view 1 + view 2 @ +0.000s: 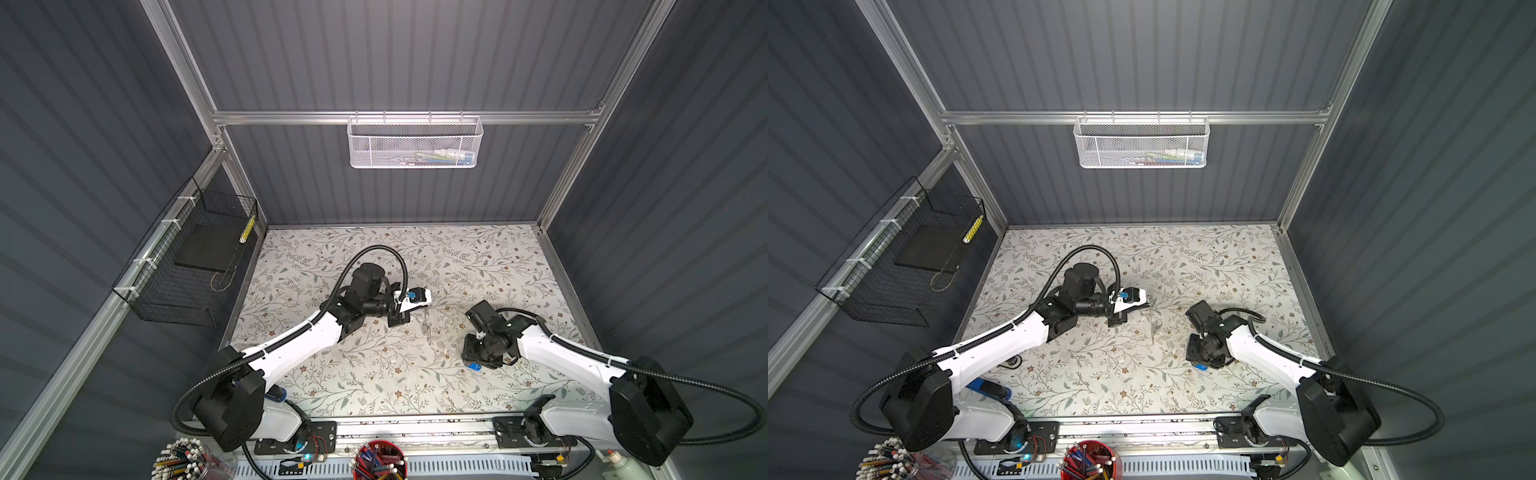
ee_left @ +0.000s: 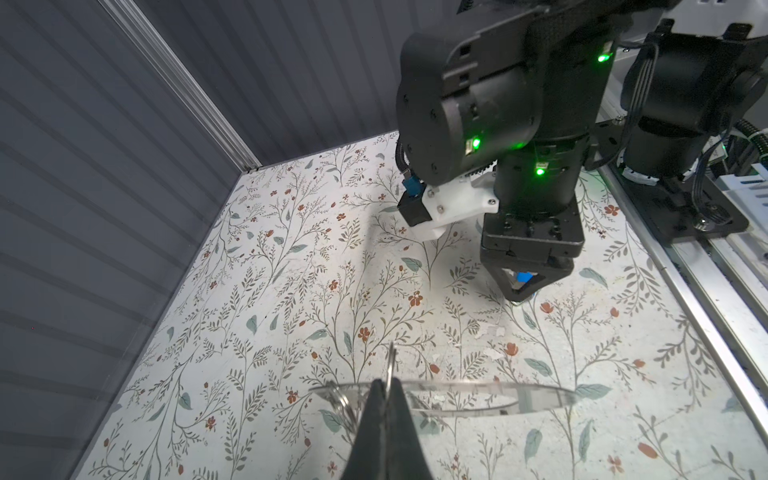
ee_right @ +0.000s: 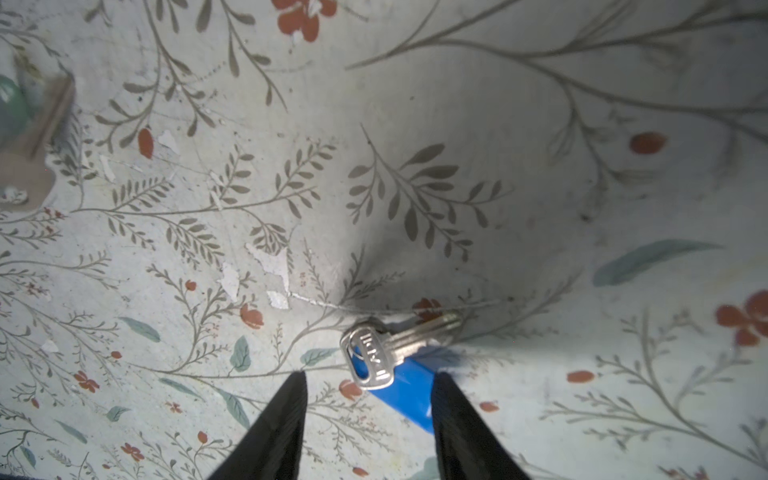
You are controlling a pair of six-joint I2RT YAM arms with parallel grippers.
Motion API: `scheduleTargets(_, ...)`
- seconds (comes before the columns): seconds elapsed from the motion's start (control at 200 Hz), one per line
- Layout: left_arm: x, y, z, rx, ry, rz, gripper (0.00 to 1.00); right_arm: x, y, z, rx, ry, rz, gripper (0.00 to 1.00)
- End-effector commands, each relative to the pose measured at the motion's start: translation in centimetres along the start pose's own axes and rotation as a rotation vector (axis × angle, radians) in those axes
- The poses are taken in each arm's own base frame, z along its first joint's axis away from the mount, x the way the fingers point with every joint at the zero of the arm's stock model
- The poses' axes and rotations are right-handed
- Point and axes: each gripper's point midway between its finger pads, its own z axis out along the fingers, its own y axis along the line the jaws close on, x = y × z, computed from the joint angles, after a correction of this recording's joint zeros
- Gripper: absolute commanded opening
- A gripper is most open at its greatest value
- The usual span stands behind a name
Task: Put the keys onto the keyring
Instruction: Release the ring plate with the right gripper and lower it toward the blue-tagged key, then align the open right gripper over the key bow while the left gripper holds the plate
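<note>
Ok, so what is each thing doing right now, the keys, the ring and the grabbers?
left gripper: shut on the keyring
keyring: held on edge, green-tag key on it
right gripper: open over the blue-tag key
blue-tag key: flat on the table, not gripped
green-tag key: on the keyring

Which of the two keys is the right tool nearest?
The blue-tagged key, lying at the tips of the open right tool; the green-tagged key is farther off, on the keyring.

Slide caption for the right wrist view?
Open right end effector straddling silvery metal key with bright blue plastic tag on floral tabletop.
</note>
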Motion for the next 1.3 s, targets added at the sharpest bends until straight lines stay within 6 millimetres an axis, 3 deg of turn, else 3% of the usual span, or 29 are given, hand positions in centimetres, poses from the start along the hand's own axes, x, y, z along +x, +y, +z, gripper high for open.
scheduleTargets(0.0,-0.8,0.1,-0.5,-0.013,-0.032,-0.003,0.0,0.4,0.8,0.8,-0.017,0.05,-0.018,0.52)
scheduleTargets(0.15,-0.7,0.1,-0.6,-0.019,-0.022,-0.003,0.0,0.3,2.2,1.5,-0.036,0.08,-0.076,0.53)
scheduleTargets(0.38,-0.4,0.0,-0.7,-0.024,-0.009,0.001,0.0,-1.7,5.4,1.6,-0.107,0.058,-0.194,0.54)
scheduleTargets(0.53,-0.4,0.0,-0.7,-0.029,-0.006,0.005,0.0,-3.4,7.3,-0.4,-0.151,-0.024,-0.275,0.54)
scheduleTargets(0.655,-0.3,0.0,-0.7,-0.028,-0.003,0.005,0.0,-3.7,5.4,-1.8,-0.081,-0.078,-0.247,0.52)
scheduleTargets(0.891,-0.4,-0.3,-0.5,-0.021,-0.004,0.006,0.0,0.0,2.0,-1.5,0.041,-0.017,-0.149,0.51)
scheduleTargets(1.001,-0.4,-0.4,-0.4,-0.015,-0.002,0.006,0.0,1.1,1.5,-0.7,0.036,0.016,-0.103,0.51)
scheduleTargets(1.296,-0.1,-0.6,-0.2,-0.015,0.013,0.01,0.0,1.6,1.3,0.1,0.061,0.061,-0.108,0.45)
